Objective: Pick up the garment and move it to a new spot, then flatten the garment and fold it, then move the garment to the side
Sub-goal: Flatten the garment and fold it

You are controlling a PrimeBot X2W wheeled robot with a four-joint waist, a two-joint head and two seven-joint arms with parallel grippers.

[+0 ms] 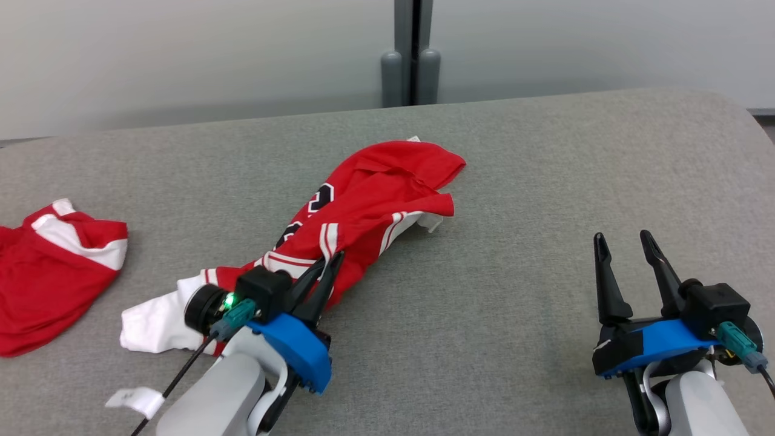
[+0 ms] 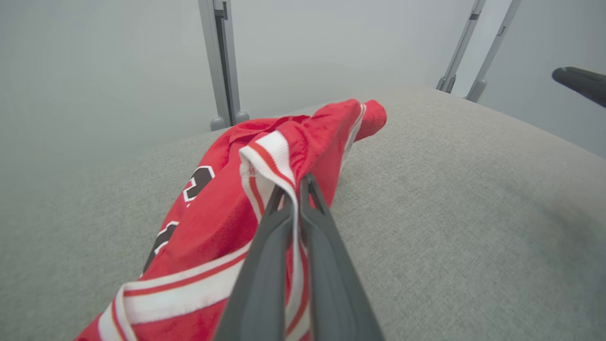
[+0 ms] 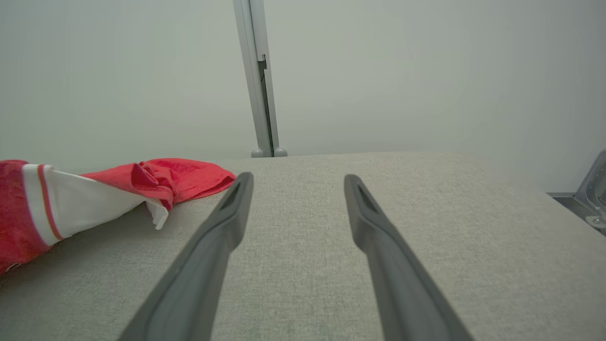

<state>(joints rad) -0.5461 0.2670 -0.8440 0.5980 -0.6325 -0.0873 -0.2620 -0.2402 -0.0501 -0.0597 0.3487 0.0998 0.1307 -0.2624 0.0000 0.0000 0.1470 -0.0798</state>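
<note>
A red jersey garment with white stripes and dark numbers lies bunched in a long diagonal heap on the grey table. My left gripper is shut on a striped white-and-red edge of the garment near its lower end. The pinched fabric rises between the two fingers in the left wrist view. My right gripper stands open at the lower right, well clear of the cloth, with bare table between its fingers. The garment lies to its left in the right wrist view.
A second red and white garment lies at the table's left edge. A white tag or scrap sits near my left forearm. A grey post stands behind the table's far edge. The table's right corner is rounded.
</note>
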